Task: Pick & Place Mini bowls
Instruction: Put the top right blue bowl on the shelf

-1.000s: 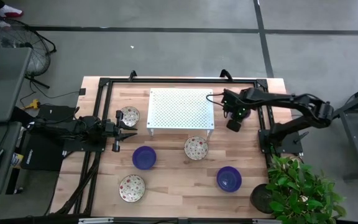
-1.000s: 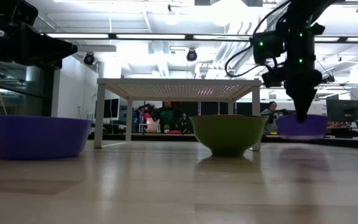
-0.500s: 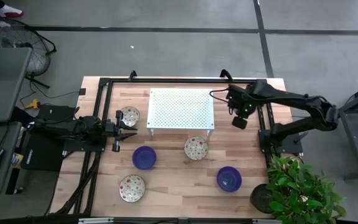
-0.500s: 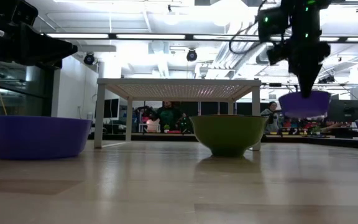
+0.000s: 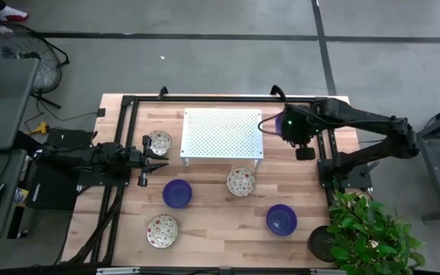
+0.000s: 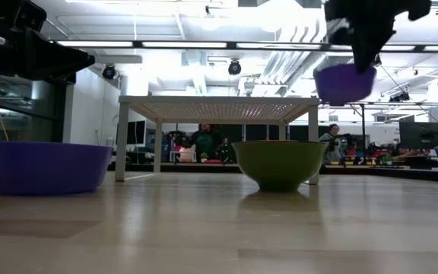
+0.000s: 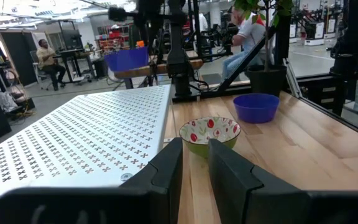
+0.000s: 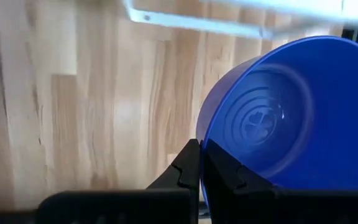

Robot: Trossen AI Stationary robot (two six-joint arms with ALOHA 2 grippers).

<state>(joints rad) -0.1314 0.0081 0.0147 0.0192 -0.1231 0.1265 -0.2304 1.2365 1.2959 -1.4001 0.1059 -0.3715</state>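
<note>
Bowls number six in your view, counted around the white rack (image 5: 222,133): three blue, three cream speckled. Nearest you sit a speckled bowl (image 5: 162,230) and a blue bowl (image 5: 281,219); closer to the rack, another blue (image 5: 177,193) and speckled one (image 5: 241,181). Your left gripper (image 5: 161,158), fingers slightly parted and empty, waits beside the third speckled bowl (image 5: 159,142). Your right gripper (image 8: 199,163) pinches the third blue bowl's (image 6: 344,82) rim, aloft at the rack's right edge.

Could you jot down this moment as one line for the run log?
right gripper: shut on blue bowl, held above table beside white rack | left gripper: waiting at table's left side | five bowls on table
</note>
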